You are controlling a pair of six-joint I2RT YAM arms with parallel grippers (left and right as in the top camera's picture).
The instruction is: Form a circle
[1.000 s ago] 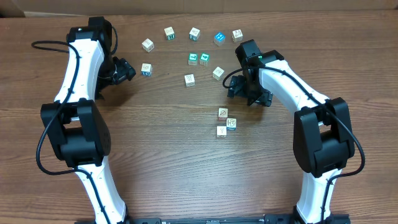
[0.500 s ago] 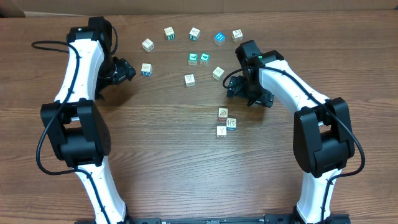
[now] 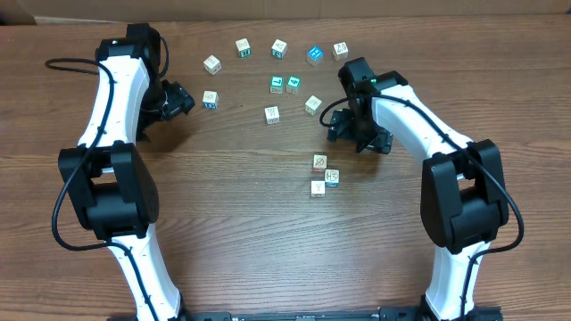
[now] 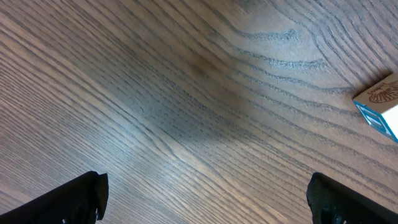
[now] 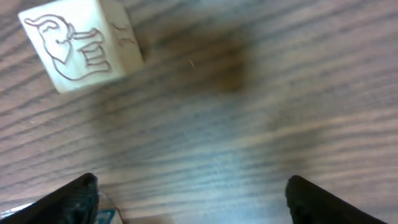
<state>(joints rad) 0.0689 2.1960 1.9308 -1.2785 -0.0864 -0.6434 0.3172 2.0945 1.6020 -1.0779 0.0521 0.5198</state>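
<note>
Wood-grain table [image 3: 268, 241] fills every view, with small whitish cubes strewn across its far half. The circle [image 3: 330, 176] looks only part made. Three cubes sit close together just beside the right gripper [image 3: 357, 134], on its side toward the robot's base: a crossed-circle cube [image 3: 319, 161], a blue-marked cube [image 3: 333, 178] and a third cube [image 3: 318, 188].

The right gripper's fingers are spread wide with only bare wood between them. In its wrist view the elephant cube lies ahead and off to one side, clear of both fingers. The left gripper [image 3: 181, 100] is likewise wide apart and empty, low over the wood, with a lone cube [image 3: 210, 99] just beside it but not touching.

A fourth cube seems to be what is wanted. The nearest loose cube [image 3: 313, 104] lies on the right gripper's far side, away from the cluster. To do this well, I would centre the fingers over that cube and square them to two flat opposite faces. Then I would close gently and lift straight up. Bring it to the open side of the trio and lower it vertically until it rests snug against its neighbours. Release before drawing away, so the spread fingers do not knock the three cubes already placed.
</note>
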